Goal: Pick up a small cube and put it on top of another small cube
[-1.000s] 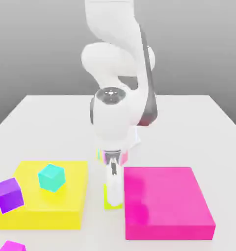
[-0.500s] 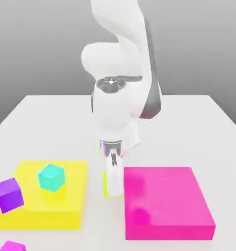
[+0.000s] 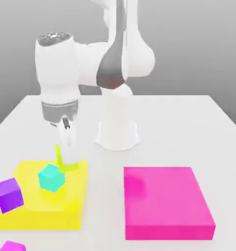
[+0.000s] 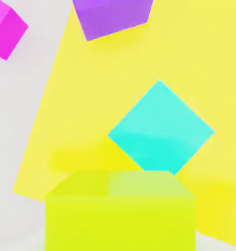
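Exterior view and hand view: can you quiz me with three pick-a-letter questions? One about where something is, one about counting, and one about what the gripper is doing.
1. Where is the small cyan cube?
A. on the flat yellow block
B. on a purple cube
C. on the bare table

2. How many big flat blocks are there?
A. one
B. two
C. four

3. The gripper is:
A. open and empty
B. shut on the small lime cube
C. shut on a purple cube

Answers:
1 A: it rests on the yellow top.
2 B: the yellow one plus a flat magenta block.
3 B: the lime cube hangs off the table at the fingers.
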